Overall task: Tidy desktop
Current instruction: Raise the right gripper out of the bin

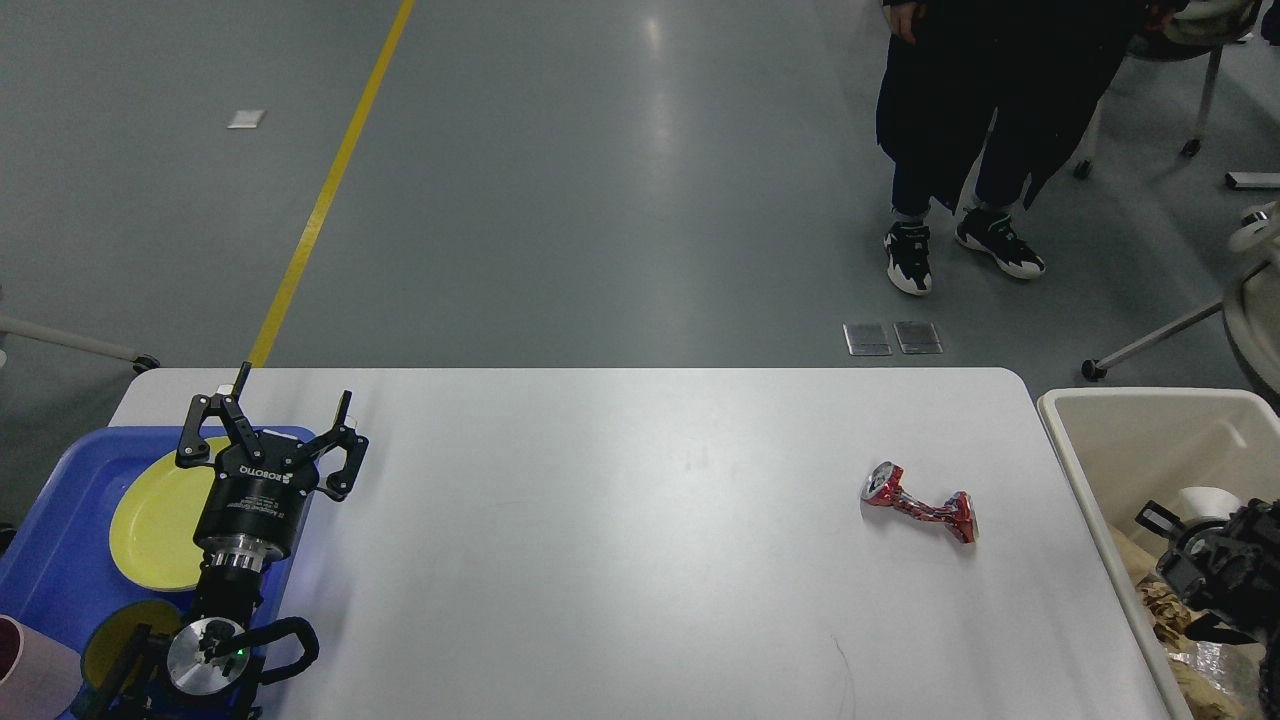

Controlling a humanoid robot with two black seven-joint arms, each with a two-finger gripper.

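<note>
The desktop (620,560) is a wide white tabletop with rounded corners. A crushed red can (920,505) lies on its right part. My left gripper (292,392) stands open and empty over the table's left end, above the blue tray's right edge. My right gripper (1185,545) is low over the beige bin (1130,420) at the right edge of the view. It is dark and partly cut off, so its fingers cannot be told apart. It holds a white round thing (1207,500) over the bin.
The blue tray (60,560) at the left holds a yellow plate (155,520), a second yellow dish (115,640) and a pink cup (25,670). Crumpled paper (1165,605) lies in the bin. A person (960,120) stands beyond the table's far right.
</note>
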